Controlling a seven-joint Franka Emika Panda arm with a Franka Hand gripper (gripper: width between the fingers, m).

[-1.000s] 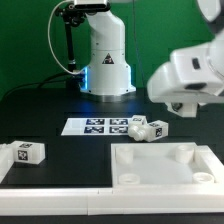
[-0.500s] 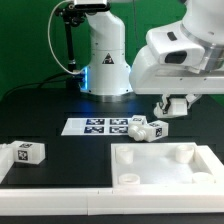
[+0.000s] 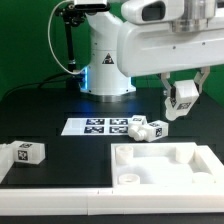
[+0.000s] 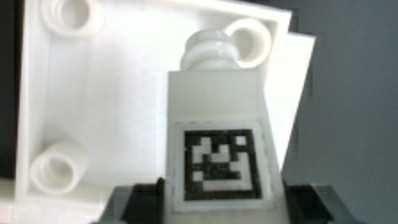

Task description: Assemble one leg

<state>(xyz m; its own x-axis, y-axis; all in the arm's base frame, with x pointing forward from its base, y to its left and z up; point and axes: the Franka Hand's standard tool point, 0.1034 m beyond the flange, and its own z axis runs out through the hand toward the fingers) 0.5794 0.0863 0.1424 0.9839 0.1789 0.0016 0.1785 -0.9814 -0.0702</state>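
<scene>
My gripper [image 3: 183,108] is shut on one leg [image 3: 184,97], a stubby white block with a black-and-white tag. It holds the leg in the air above the far right part of the large white panel [image 3: 150,158]. In the wrist view the leg [image 4: 217,125] sits between the dark fingers of my gripper [image 4: 217,203], its threaded end pointing at a corner hole of the panel [image 4: 89,95]. Two more legs [image 3: 147,127] lie together behind the panel. Another leg [image 3: 28,152] lies at the exterior view's left.
The marker board [image 3: 97,126] lies flat behind the panel, in front of the robot base [image 3: 107,60]. A white table edge [image 3: 50,200] runs along the front. The panel has raised round corner sockets [image 3: 128,176].
The arm has turned and its body has risen. The gripper with the leg now hangs pointing down over the panel's far right part.
</scene>
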